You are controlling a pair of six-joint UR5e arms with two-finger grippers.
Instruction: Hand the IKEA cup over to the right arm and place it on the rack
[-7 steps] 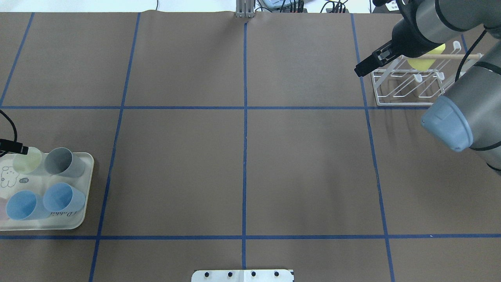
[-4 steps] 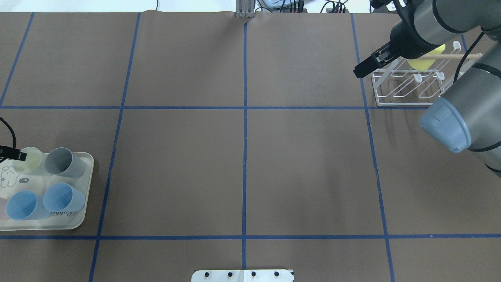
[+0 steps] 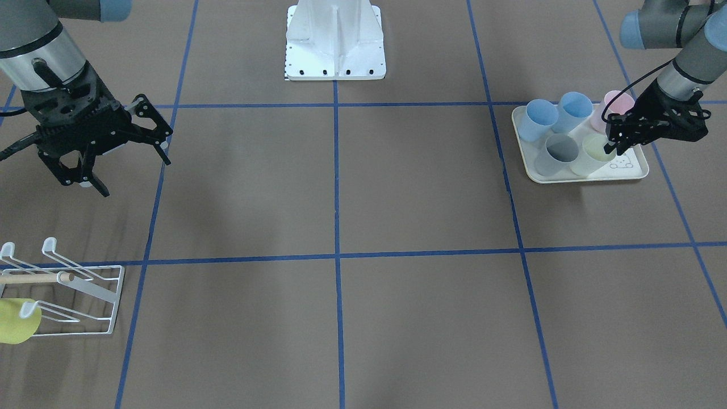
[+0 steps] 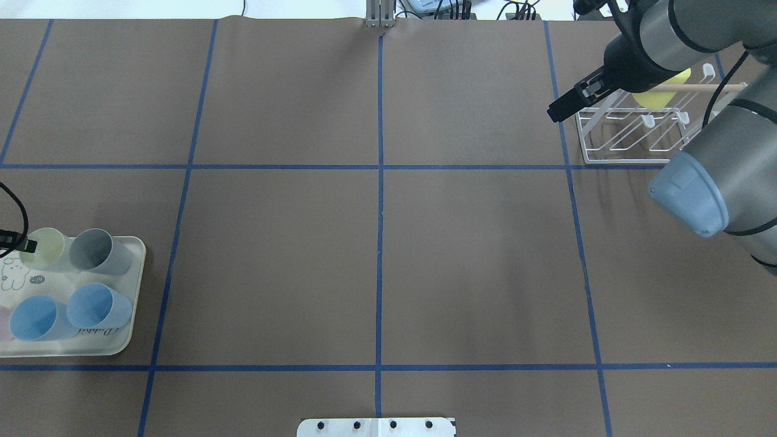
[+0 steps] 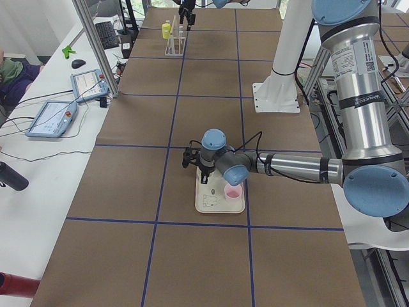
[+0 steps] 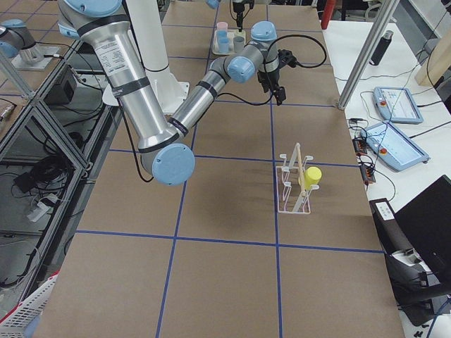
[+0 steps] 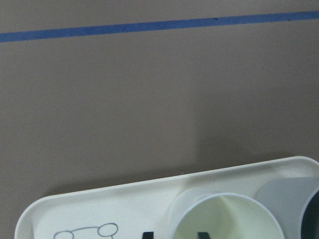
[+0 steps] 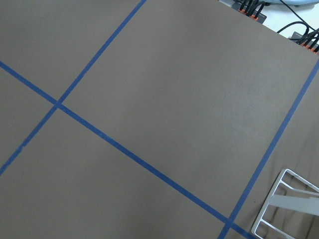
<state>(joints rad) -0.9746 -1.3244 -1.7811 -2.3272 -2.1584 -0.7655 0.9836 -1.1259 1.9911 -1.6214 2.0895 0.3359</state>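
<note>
My left gripper is open and low over the pale green cup on the cream tray. In the left wrist view one fingertip is outside that cup's rim and the other is inside it. My right gripper is open wide and empty, held above the table near the white wire rack. A yellow cup hangs on the rack beside its wooden dowel.
The tray also holds a grey cup, two blue cups and a pink cup. The robot's white base stands at the table's middle edge. Blue tape lines cross the brown table.
My left gripper has moved slightly down and sideways onto the pale green cup's rim. My right gripper has stayed near the rack, still open.
</note>
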